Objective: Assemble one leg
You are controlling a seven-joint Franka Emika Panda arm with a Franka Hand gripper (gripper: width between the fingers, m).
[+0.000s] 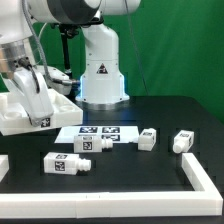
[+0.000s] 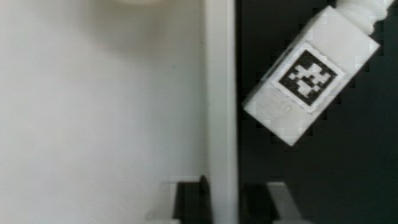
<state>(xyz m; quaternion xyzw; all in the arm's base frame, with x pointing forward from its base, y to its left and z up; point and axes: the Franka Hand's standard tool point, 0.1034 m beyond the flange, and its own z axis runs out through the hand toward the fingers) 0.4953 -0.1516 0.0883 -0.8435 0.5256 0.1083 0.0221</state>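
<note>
On the exterior view's left, at that edge of the desk, my gripper (image 2: 235, 205) straddles the rim of the large white panel (image 1: 15, 115); my fingers (image 2: 285, 203) pinch it. Next comes a leg (image 1: 65, 165) near the front edge, a second leg (image 1: 92, 142) by the marker board (image 1: 108, 130) mid-desk, then a third leg (image 1: 148, 138) and a fourth leg (image 1: 183, 140) toward the right edge

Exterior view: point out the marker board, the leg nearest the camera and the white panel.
marker board (image 1: 108, 131), exterior view, its tagged top face.
leg nearest the camera (image 1: 65, 165), exterior view, its tagged side.
white panel (image 1: 14, 118), exterior view, bare top surface.
</note>
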